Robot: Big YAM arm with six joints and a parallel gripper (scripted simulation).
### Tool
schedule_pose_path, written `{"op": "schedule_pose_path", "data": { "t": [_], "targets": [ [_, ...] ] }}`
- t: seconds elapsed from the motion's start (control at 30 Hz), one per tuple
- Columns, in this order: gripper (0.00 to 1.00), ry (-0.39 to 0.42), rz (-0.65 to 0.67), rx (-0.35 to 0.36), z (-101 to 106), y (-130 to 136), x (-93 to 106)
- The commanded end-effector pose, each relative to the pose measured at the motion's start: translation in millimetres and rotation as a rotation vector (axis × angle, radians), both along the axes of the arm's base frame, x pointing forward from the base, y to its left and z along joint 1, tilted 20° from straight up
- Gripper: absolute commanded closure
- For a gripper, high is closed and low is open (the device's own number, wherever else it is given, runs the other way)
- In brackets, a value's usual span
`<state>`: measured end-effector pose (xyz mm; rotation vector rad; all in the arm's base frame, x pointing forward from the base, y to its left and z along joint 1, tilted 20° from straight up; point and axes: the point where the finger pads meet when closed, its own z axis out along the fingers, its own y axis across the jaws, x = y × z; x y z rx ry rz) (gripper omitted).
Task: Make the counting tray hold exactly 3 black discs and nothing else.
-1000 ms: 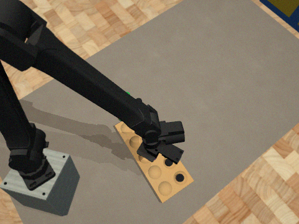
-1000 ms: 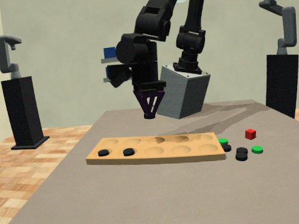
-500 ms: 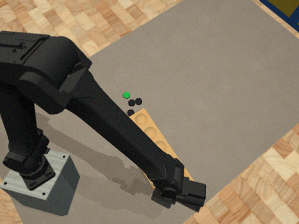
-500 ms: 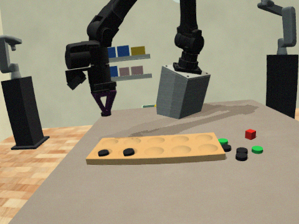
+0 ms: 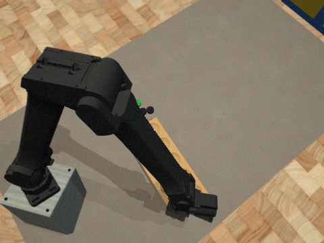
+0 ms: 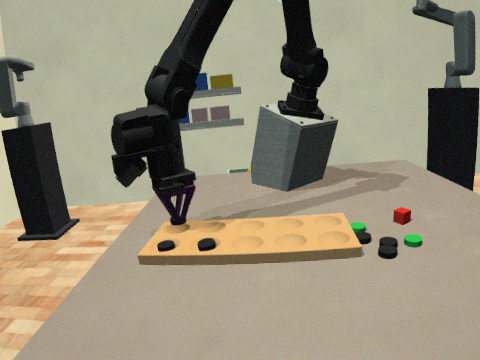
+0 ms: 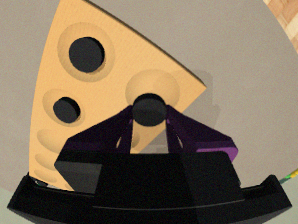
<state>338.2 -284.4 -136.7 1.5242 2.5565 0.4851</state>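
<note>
Arm is stretched from its grey pedestal at lower left of the top view, forearm running diagonally down-right over the counting tray, covering most of it. Wrist points straight down at the tray's far end, lower centre of that frame.

Pincer is clamped on a black disc. In the exterior view the purple fingers converge to a point right over the back-row corner pocket at the tray's left end. Can't tell whether the disc is touching the pocket floor or just above it.

Tray lies flat on the bench, centre of the exterior frame. Two black discs sit in pockets: one in the front-row corner, one in the next pocket to the right. Wrist view shows the same two in the upper left, and.

Loose on the bench off the tray's right end: three black discs, two green discs and a red cube.
</note>
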Motion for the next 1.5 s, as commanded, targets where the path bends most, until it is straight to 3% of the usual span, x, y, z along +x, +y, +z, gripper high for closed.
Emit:
{"op": "schedule_pose_path", "data": {
  "t": [0.0,0.03,0.07,0.13,0.23,0.5,0.6,0.63,1.07,1.1,1.47],
  "targets": [
    [1.0,-0.022,-0.027,-0.026,-3.4,-15.4,16.7],
    [1.0,-0.022,-0.027,-0.026,-3.4,-15.4,16.7],
    [1.0,-0.049,-0.058,-0.056,14.0,-33.9,14.4],
    [1.0,-0.048,-0.058,-0.055,13.8,-33.7,14.3],
    [1.0,-0.022,-0.027,-0.026,-5.7,-14.9,17.5],
    [1.0,-0.021,-0.041,-0.025,-17.1,-17.9,17.0],
    [1.0,-0.021,-0.037,-0.025,-18.0,-16.4,18.4],
    [1.0,-0.027,-0.037,-0.032,-8.5,-18.5,21.0],
    [1.0,-0.02,-0.037,-0.024,-13.9,-15.0,18.1],
    [0.64,-0.02,-0.037,-0.024,-13.9,-15.0,18.1],
    [0.64,-0.02,-0.037,-0.024,-14.0,-15.0,18.1]
  ]
}}
